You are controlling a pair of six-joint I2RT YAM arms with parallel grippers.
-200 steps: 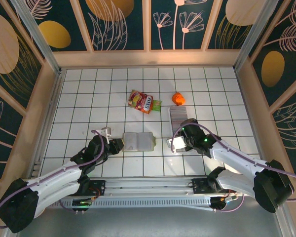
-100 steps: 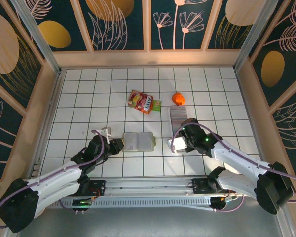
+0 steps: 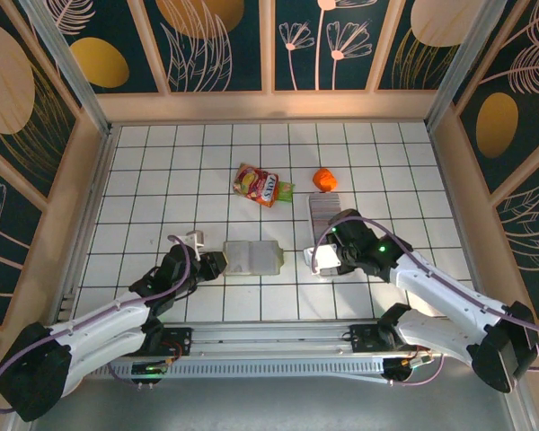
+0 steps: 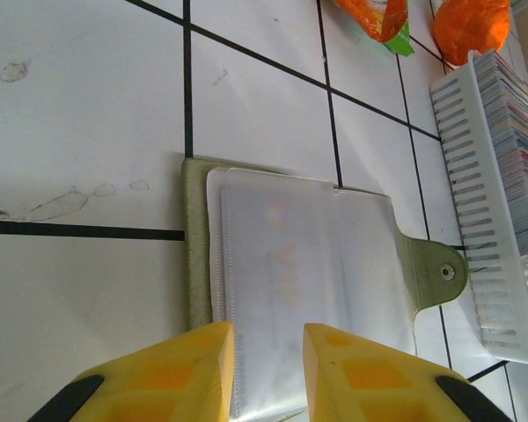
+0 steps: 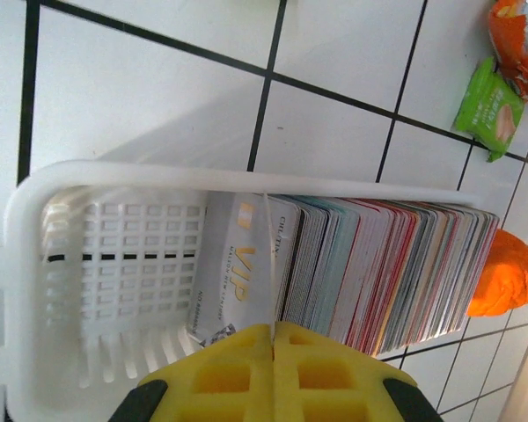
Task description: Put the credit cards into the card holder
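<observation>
The tiled table (image 3: 144,180) lies bare along its left and right sides, wide enough for an arm to pass. Mid-table, a snack packet (image 3: 259,184) and an orange lump (image 3: 324,179) crowd the far end of the white slotted tray (image 4: 462,158). Credit cards (image 5: 378,272) stand packed on edge in the tray's far part. Its near part is open, and the right gripper (image 5: 271,338) sits there. Only a narrow strip of tile separates the tray from the card holder (image 3: 251,258). The left gripper (image 4: 264,338) occupies the holder's left edge.

Olive card holder (image 4: 192,264), white slotted tray (image 5: 114,255), multicoloured striped credit cards (image 5: 378,272).
</observation>
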